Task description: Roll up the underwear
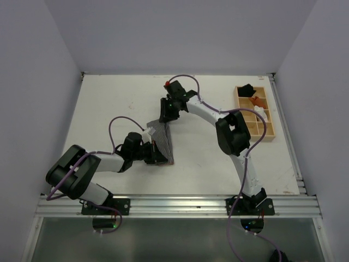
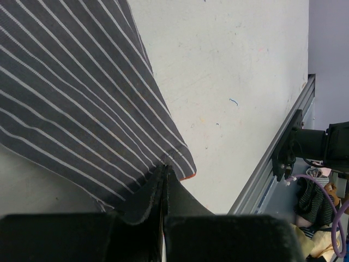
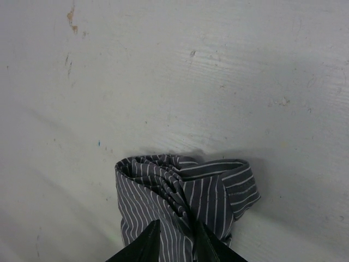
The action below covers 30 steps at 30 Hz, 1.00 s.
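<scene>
Grey-striped underwear (image 1: 162,141): lay mid-table on the white table (image 1: 109,109), between both grippers.
Left gripper (image 2: 164,173): jaws closed, pinching its near corner.
Right gripper (image 3: 176,226): jaws partly apart, straddling the bunched far end.

1 striped underwear (image 1: 163,144), 2 arms (image 1: 207,112), 1 wood tray (image 1: 263,131), 3 sm. bundles (image 1: 255,101)

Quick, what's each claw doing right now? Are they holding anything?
Left gripper: closed, pinching an edge of the underwear.
Right gripper: jaws a little apart around the bunched end; whether it grips cannot be told.
</scene>
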Motion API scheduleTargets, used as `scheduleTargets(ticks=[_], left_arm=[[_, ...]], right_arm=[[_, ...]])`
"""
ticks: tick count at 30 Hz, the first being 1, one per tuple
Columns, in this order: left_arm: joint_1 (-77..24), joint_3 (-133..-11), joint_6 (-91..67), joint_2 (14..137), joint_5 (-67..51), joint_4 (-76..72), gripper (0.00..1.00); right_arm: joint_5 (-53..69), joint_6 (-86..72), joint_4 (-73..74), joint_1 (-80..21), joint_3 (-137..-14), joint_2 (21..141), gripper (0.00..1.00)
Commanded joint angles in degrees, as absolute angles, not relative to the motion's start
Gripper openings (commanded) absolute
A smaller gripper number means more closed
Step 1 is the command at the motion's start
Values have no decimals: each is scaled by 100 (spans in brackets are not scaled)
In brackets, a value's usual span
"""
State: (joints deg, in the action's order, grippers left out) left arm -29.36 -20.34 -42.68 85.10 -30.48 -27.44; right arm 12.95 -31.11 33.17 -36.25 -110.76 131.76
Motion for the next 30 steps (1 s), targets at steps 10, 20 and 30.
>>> scheduleTargets(ticks=[10,20,30], left_arm=[[-2909,-2039,-4149,8639,-2865,-2654,0],[-2909,-1995,-4166,8648,-2865,-2663,0],[-2909,-1969,-4166,8640,-2848,-2654,0]], right_arm=[[1336,-2944,3428,-3604,-11505,13403,24],[1151,-2830,3437,-3542,-11540,13105,4],[1230,-2848,3279,-3524,-11417,12911,5]])
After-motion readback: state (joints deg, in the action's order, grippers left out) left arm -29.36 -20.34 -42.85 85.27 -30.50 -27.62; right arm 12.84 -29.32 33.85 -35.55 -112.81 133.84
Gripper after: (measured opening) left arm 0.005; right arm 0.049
